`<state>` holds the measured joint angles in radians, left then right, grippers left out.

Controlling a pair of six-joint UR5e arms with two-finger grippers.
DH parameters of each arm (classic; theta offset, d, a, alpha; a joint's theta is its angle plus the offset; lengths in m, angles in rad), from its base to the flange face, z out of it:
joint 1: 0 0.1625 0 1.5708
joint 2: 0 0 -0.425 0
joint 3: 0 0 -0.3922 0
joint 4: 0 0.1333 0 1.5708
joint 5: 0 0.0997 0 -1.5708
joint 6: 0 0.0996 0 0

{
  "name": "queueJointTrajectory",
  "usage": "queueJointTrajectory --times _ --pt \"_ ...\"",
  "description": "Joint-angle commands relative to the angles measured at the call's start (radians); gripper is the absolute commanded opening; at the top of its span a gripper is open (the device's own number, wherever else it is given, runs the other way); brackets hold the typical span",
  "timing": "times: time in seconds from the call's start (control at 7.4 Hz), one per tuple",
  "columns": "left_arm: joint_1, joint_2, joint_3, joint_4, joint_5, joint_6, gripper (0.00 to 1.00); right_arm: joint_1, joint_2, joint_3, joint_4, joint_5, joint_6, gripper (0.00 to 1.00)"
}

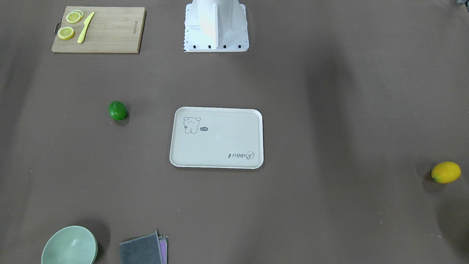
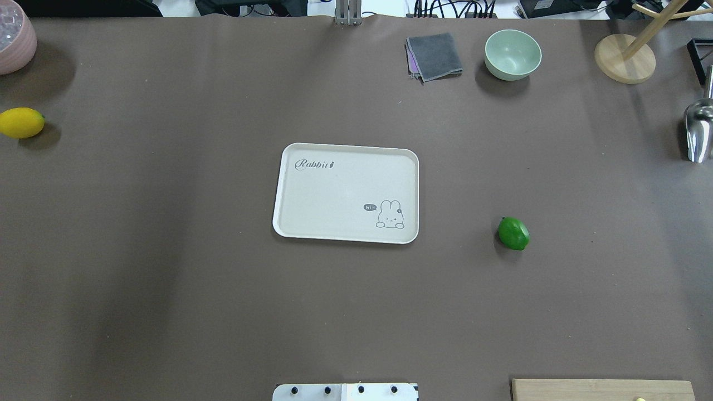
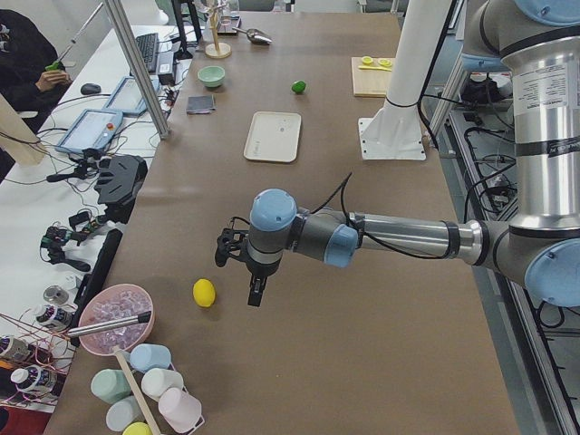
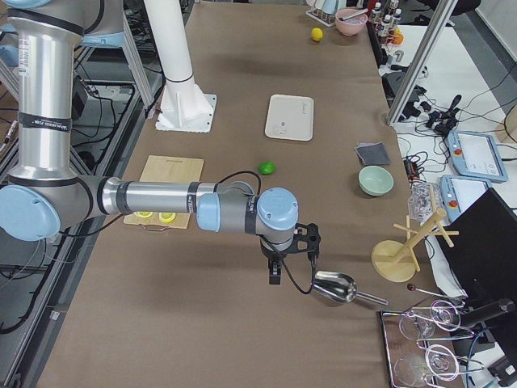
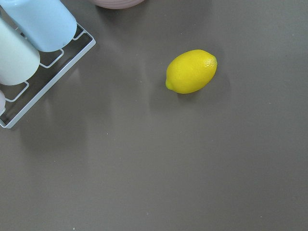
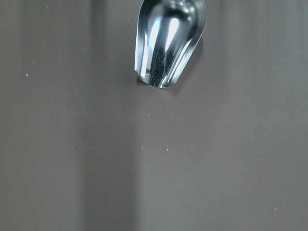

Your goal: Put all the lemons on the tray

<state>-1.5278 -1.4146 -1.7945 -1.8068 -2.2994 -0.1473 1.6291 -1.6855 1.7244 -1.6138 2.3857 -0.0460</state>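
The yellow lemon point(image 1: 445, 172) lies on the brown table at the far left end; it also shows in the overhead view point(image 2: 21, 123), the exterior left view point(image 3: 204, 292) and the left wrist view point(image 5: 191, 71). The green lemon point(image 1: 117, 110) lies to the right of the tray in the overhead view point(image 2: 513, 233). The off-white tray point(image 2: 289, 223) sits empty at the table's middle. My left gripper point(image 3: 237, 279) hovers beside the yellow lemon. My right gripper point(image 4: 275, 259) hovers near a metal scoop. I cannot tell whether either is open or shut.
A wooden cutting board point(image 1: 110, 33) carries lemon slices point(image 1: 66, 33) and a yellow knife point(image 1: 85, 28). A green bowl point(image 2: 512, 53), a grey cloth point(image 2: 434, 55), a wooden stand point(image 2: 624, 58) and the metal scoop point(image 2: 699, 131) stand at the far right. A pink bowl point(image 2: 14, 42) and a cup rack point(image 5: 29, 48) are at the far left.
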Motion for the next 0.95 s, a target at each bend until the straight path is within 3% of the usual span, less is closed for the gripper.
queueJointTrajectory --times 0.0,0.81 --pt "0.000 -0.003 0.007 0.003 -0.002 0.000 0.98 0.000 0.003 0.003 0.000 0.004 0.000 1.00" --pt "-0.002 0.000 -0.013 0.003 -0.092 -0.009 0.97 0.000 0.000 0.015 0.000 0.009 0.002 1.00"
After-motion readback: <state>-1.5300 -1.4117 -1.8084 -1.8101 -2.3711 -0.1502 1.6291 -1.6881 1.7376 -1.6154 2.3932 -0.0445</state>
